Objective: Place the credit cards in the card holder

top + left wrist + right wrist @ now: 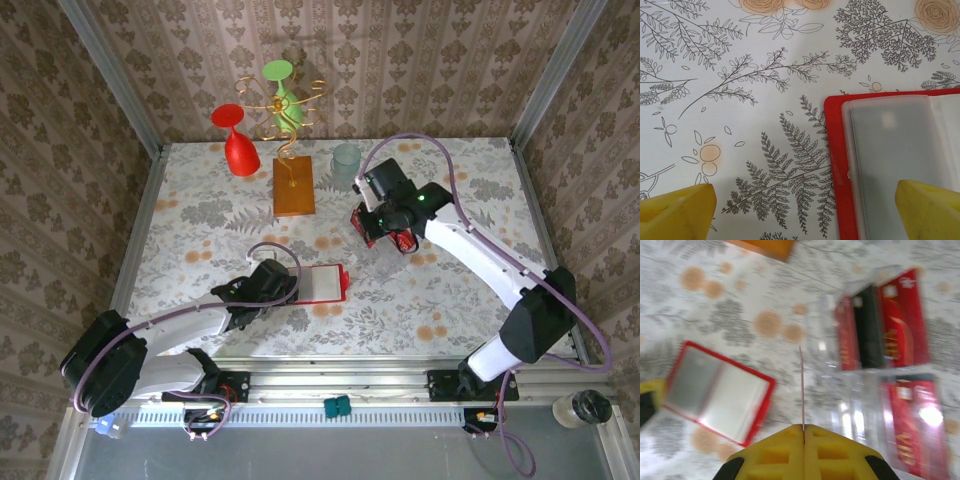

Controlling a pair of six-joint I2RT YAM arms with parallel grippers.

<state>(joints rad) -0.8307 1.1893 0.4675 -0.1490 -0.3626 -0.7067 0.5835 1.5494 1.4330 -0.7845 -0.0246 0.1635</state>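
The right claw (803,429) pinches one credit card (802,385) edge-on, likely mid-carry; next it must line up with the pocket of the open card holder (720,390), which lies on the table (200,200) by the spread left claw (802,212).

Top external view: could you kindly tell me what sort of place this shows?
Probably a staged robot test cell: left arm and right arm bolted to a rail, floral-clothed table, wallpapered walls.

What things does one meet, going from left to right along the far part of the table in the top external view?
red goblet → orange wooden block → pale green cup
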